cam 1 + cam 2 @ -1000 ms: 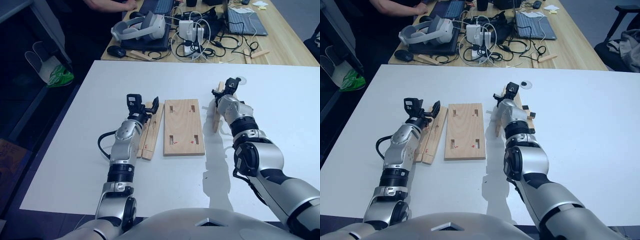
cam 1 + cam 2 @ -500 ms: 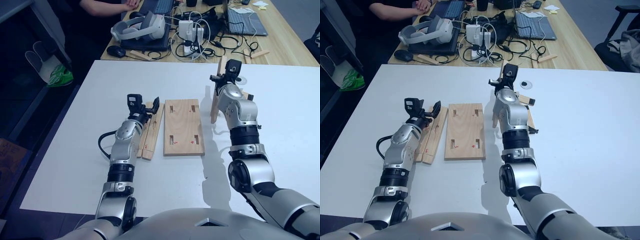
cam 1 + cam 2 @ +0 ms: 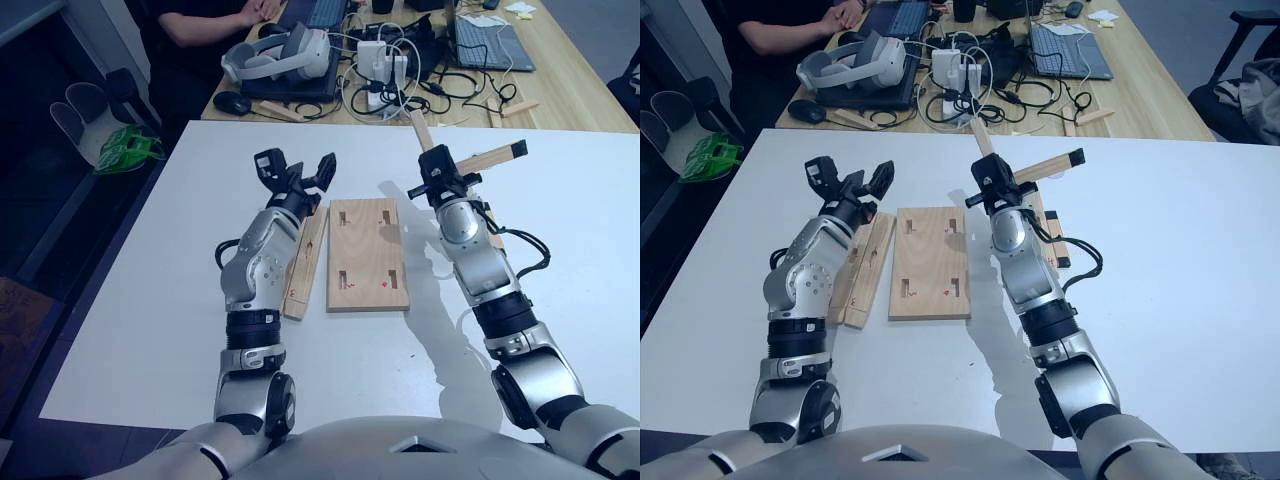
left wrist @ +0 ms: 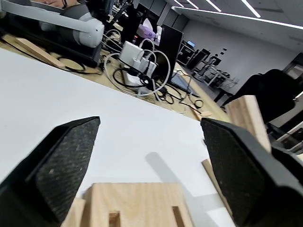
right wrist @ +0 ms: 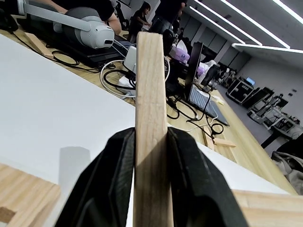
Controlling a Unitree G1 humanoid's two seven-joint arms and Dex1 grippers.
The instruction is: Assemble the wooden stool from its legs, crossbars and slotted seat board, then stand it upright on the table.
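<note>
While the left tool [image 3: 297,170] has risen spread wide, the right tool [image 3: 435,165] has lifted its clamped leg frame [image 3: 490,158].

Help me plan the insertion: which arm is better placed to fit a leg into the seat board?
Right. The right gripper is shut on a leg piece near the seat board; the left gripper is open, empty.

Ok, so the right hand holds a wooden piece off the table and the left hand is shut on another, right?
No: the left hand is open and empty, as the left wrist view shows. The right hand does hold a wooden piece off the table.
</note>
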